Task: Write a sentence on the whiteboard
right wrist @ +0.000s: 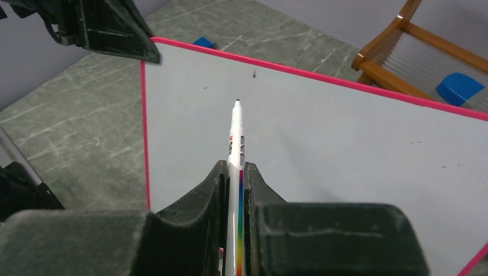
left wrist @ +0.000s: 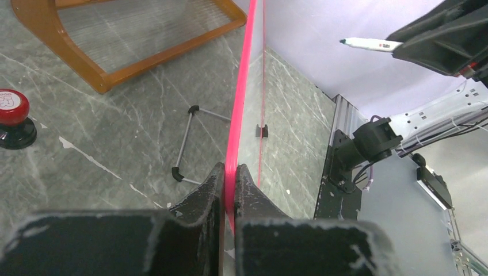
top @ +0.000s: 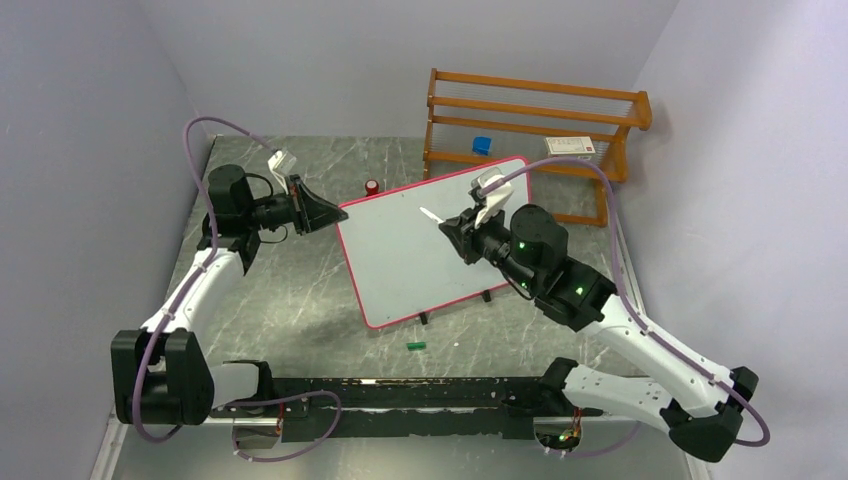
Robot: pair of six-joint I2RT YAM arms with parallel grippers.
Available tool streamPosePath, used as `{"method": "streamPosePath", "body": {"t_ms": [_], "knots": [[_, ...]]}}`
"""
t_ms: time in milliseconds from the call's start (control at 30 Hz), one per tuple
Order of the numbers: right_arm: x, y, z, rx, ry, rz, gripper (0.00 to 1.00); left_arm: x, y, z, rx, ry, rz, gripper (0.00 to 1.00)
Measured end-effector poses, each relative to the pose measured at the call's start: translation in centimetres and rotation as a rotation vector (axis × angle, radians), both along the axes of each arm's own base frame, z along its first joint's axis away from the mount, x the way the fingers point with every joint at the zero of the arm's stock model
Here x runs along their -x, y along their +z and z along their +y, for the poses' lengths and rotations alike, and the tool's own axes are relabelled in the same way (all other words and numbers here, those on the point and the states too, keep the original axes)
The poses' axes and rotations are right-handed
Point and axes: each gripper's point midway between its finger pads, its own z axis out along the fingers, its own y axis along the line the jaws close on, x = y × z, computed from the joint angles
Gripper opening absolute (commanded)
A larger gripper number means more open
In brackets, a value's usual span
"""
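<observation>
Centrally, the whiteboard (top: 420, 250) stood propped on the table (top: 270, 290); the left gripper (left wrist: 230, 172) was clamped on its pink rim, the right gripper (right wrist: 235, 172) on a marker (right wrist: 236, 129), tip well off the board.

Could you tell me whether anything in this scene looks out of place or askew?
The whiteboard sits skewed on the table, its left rim pinched by the left gripper. A small green piece, perhaps a marker cap, lies loose in front of it.
</observation>
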Motion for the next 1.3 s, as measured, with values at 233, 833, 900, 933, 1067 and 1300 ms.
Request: {"method": "streamPosePath", "body": {"t_ms": [233, 833, 900, 933, 1067, 1300], "knots": [[2.4, -0.2, 2.6, 0.04, 0.02, 0.018, 0.0, 0.4, -0.1, 0.1, -0.021, 0.029, -0.017, 0.05], [4.2, -2.0, 6.3, 0.175, -0.092, 0.04, 0.0, 0.5, 0.0, 0.0, -0.053, 0.07, -0.041, 0.05], [4.4, -2.6, 6.8, 0.19, -0.093, 0.045, 0.0, 0.5, 0.0, 0.0, -0.055, 0.075, -0.04, 0.05], [4.5, -2.9, 7.1, 0.199, -0.094, 0.046, 0.0, 0.4, -0.1, 0.0, -0.056, 0.078, -0.04, 0.05], [4.7, -3.7, 7.7, 0.223, -0.099, 0.046, 0.0, 0.4, -0.1, 0.0, -0.058, 0.083, -0.039, 0.05], [4.5, -3.7, 8.7, 0.229, -0.111, 0.04, 0.0, 0.4, -0.1, 0.0, -0.058, 0.083, -0.038, 0.05]]}}
